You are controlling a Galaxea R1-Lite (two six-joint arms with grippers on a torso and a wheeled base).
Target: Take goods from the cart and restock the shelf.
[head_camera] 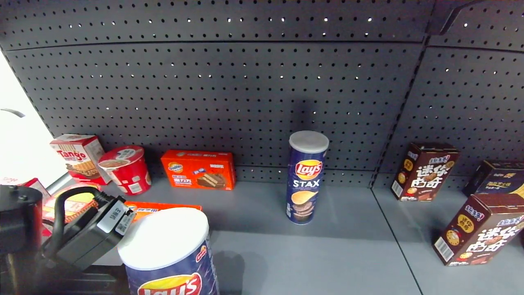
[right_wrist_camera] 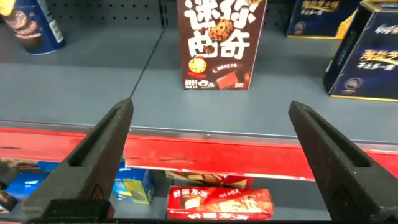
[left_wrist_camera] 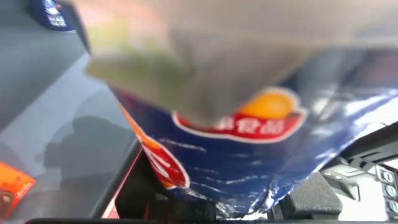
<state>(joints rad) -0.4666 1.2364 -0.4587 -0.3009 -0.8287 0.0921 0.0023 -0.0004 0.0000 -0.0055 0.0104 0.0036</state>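
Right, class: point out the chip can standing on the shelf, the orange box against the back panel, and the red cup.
standing chip can [head_camera: 308, 180], head view, on its front label.
orange box [head_camera: 198, 169], head view, on its front face.
red cup [head_camera: 128, 174], head view, on its red side wall.

Blue chip can [left_wrist_camera: 249, 155] pretty much hogged the frame, grey shelf [left_wrist_camera: 50, 124] behind it, orange box [left_wrist_camera: 12, 186] peeking in.

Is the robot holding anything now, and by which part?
Yes: the left gripper holds the nearer blue chips can by its side; the exact spot is hidden. The right gripper is open and empty.
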